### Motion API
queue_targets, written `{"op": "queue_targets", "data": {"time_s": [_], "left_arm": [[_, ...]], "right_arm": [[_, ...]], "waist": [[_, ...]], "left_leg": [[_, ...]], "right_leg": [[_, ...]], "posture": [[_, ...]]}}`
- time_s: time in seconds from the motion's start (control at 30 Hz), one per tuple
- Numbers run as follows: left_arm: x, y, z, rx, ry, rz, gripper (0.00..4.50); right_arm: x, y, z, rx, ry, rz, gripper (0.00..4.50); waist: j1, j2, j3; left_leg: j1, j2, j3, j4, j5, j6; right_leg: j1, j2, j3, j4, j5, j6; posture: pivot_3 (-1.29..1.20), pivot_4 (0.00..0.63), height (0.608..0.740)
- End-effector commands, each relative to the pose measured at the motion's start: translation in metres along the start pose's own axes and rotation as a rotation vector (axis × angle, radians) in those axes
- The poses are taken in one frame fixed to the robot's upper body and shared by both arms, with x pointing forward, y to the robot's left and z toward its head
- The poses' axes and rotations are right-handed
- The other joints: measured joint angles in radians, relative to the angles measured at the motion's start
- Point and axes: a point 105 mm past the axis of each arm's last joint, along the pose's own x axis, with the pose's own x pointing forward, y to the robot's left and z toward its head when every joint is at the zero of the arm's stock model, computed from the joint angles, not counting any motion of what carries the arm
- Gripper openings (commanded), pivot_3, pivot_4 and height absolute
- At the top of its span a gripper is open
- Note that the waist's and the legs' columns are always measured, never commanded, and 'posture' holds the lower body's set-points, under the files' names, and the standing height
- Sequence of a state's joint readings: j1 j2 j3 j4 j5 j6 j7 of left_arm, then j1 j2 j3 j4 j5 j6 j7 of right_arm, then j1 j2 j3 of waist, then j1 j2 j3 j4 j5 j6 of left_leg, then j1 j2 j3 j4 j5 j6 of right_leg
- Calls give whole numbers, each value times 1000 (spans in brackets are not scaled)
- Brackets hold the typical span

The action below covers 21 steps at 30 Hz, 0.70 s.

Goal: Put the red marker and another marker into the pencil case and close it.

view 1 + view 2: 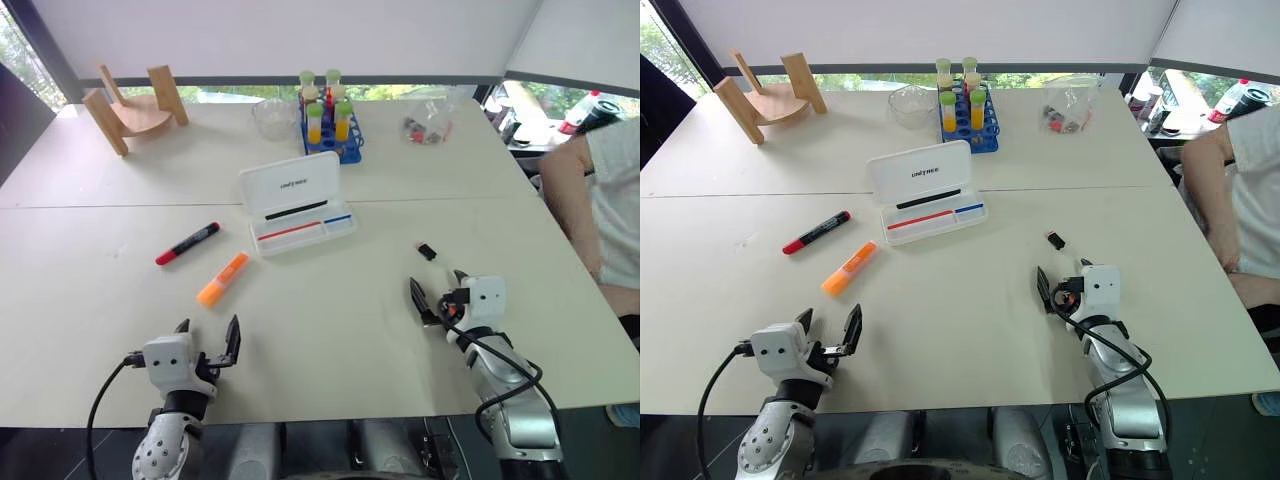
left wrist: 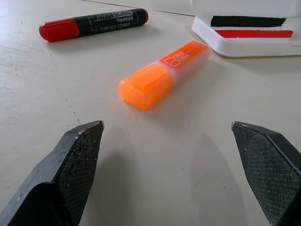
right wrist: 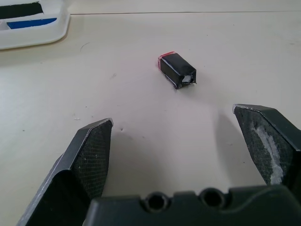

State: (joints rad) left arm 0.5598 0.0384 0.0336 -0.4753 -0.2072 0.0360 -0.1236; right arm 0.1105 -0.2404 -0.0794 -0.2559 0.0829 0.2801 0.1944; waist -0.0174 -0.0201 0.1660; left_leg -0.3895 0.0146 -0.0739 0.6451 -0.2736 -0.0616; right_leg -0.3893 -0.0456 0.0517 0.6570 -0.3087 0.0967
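The slim black marker with a red cap (image 1: pixel 187 243) and the chunky orange plastic highlighter (image 1: pixel 222 279) are lying left of centre on the pale bench (image 1: pixel 330 330), near the open white plastic pencil case (image 1: pixel 298 203). Both look light, stiff and smooth; taking each across its middle seems best. The left gripper (image 1: pixel 208 343) and right gripper (image 1: pixel 437 293) are waiting with fingers spread, holding nothing.

1. Both eye views look forward and down from the head over the whole desk (image 1: pixel 330 330), showing the same scene.
2. The left wrist view sits low, close behind the orange highlighter (image 2: pixel 162 73).
3. The right wrist view sits low, near a small black block (image 3: pixel 177 69); both wrist views catch the pencil case (image 2: pixel 244 44).
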Motion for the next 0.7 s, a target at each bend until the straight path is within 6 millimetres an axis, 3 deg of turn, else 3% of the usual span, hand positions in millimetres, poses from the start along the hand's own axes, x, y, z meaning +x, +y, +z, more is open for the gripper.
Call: {"op": "queue_targets", "data": {"time_s": [0.03, 0.7], "left_arm": [[-1, -3, 14, -2, -47, -18, 4472], [-1, -3, 18, 22, -51, -49, 4472]], "right_arm": [[1, 6, -3, -12, 22, 23, 4500], [3, 13, 9, -56, -21, 69, 4500]], "waist": [[0, 0, 0], [-3, 1, 1]], "left_leg": [[0, 0, 0, 0, 0, 0], [0, 0, 0, 0, 0, 0]], "right_leg": [[0, 0, 0, 0, 0, 0], [0, 0, 0, 0, 0, 0]], "posture": [[0, 150, 740], [0, 150, 740]]}}
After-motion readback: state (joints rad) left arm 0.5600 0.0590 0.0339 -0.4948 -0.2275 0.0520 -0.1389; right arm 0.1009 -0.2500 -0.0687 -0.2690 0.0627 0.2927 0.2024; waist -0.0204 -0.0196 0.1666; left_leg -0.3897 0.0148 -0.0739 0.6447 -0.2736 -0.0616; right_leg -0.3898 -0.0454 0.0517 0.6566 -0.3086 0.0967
